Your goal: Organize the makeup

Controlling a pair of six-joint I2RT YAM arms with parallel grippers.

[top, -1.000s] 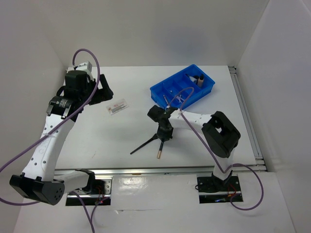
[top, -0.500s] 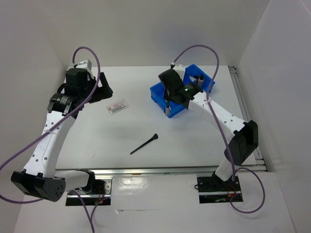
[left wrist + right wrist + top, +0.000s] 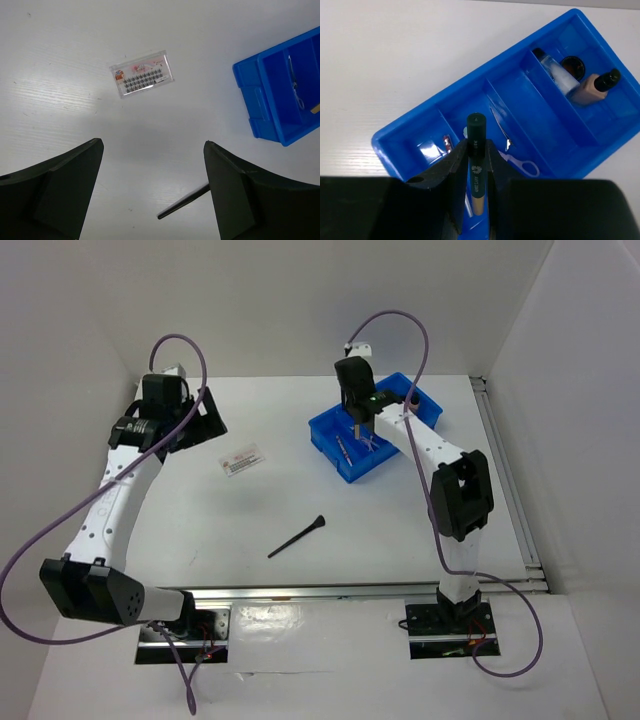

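Note:
My right gripper (image 3: 353,426) (image 3: 476,150) is shut on a dark tube (image 3: 475,127) with a tan end and holds it upright over the near-left compartments of the blue tray (image 3: 322,440) (image 3: 410,131). In the tray lie lilac scissors (image 3: 521,163), a red pencil (image 3: 446,143), a clear tube (image 3: 551,70), a black pot (image 3: 571,65) and a beige black-capped bottle (image 3: 592,86). My left gripper (image 3: 205,416) (image 3: 152,145) is open and empty above the table. The white red-printed card (image 3: 243,460) (image 3: 142,80) lies ahead of it. A black brush (image 3: 297,537) (image 3: 182,205) lies on the table. The teal tool is not clearly visible.
The white table (image 3: 200,530) is walled in white at the back and both sides. A metal rail (image 3: 510,490) runs along its right edge. The tray stands at the back right, and its corner shows in the left wrist view (image 3: 250,100).
My right gripper lifted the dark tan-ended tube from the table's middle and carried it back to the blue tray. The left arm shifted slightly and stays open.

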